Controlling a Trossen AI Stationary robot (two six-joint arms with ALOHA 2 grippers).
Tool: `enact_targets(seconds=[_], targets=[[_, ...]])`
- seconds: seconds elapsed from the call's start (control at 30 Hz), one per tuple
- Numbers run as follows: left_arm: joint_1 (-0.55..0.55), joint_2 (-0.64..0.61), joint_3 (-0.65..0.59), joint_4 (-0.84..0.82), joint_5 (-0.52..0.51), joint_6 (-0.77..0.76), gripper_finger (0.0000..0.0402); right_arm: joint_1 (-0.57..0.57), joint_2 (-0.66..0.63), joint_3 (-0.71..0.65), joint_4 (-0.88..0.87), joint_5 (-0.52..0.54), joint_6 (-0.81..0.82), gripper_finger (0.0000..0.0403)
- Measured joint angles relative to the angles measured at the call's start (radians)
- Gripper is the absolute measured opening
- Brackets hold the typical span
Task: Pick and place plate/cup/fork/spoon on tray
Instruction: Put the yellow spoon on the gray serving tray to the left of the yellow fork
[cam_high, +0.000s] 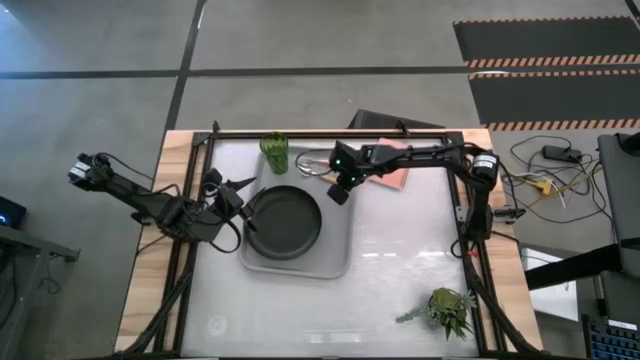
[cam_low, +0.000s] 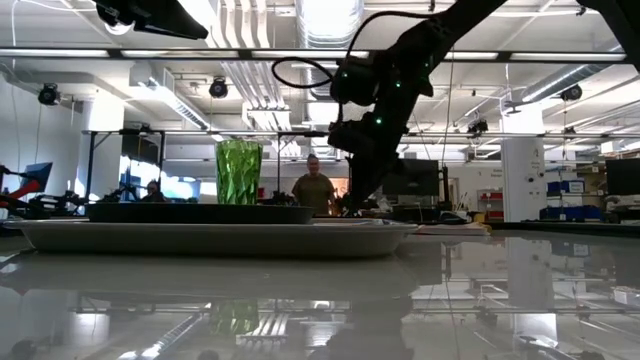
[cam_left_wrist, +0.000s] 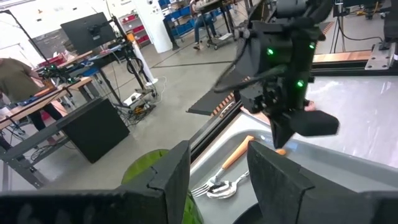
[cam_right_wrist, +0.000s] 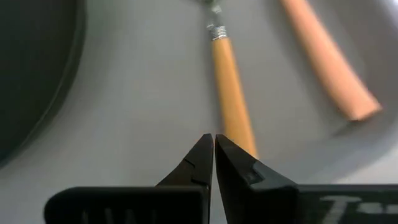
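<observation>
The light-grey tray (cam_high: 335, 255) lies mid-table with the black plate (cam_high: 285, 222) on its left half. The green cup (cam_high: 274, 152) stands upright at the tray's far left corner; whether it is on the tray or just beyond it, I cannot tell. The fork and spoon (cam_high: 318, 170) lie together on the tray's far right part, their silver heads (cam_left_wrist: 217, 185) side by side and their orange handles (cam_right_wrist: 231, 93) (cam_right_wrist: 329, 62) apart. My right gripper (cam_right_wrist: 213, 140) is shut, low over the tray beside a handle. My left gripper (cam_left_wrist: 217, 180) is open and empty at the tray's left edge. My right gripper points its shut fingertips down at the tray right beside the free end of one orange handle (cam_right_wrist: 239, 134). Whether they touch the handle, I cannot tell.
A salmon-pink pad (cam_high: 392, 180) lies under my right arm at the far right of the tray. A small leafy plant (cam_high: 445, 310) stands near the table's near right corner. A dark frame rail (cam_high: 330, 133) runs along the table's far edge.
</observation>
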Motion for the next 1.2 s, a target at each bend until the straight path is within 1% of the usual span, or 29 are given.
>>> enact_targets(seconds=[0.2, 0.47, 0.57, 0.63, 0.8, 1.2], targets=[[0.0, 0.0, 0.0, 0.0, 0.0, 0.0, 0.0142, 0.013, 0.028, -0.003, 0.059, 0.0, -0.006, 0.0009], [0.0, 0.0, 0.0, 0.0, 0.0, 0.0, 0.0142, 0.013, 0.09, -0.007, 0.079, 0.01, -0.013, 0.0008], [0.0, 0.0, 0.0, -0.001, 0.0, 0.0, 0.0142, 0.013, 0.106, -0.006, 0.072, 0.056, -0.014, 0.0008], [0.0, 0.0, 0.0, -0.001, 0.0, 0.0, 0.0142, 0.014, 0.107, -0.002, 0.056, 0.109, -0.014, 0.0009], [0.0, 0.0, 0.0, -0.001, 0.0, 0.0, 0.0142, 0.011, 0.086, -0.002, 0.054, 0.138, -0.014, 0.0008], [0.0, 0.0, 0.0, -0.001, 0.0, 0.0, 0.0142, 0.01, 0.079, -0.005, 0.053, 0.142, -0.012, 0.0008]])
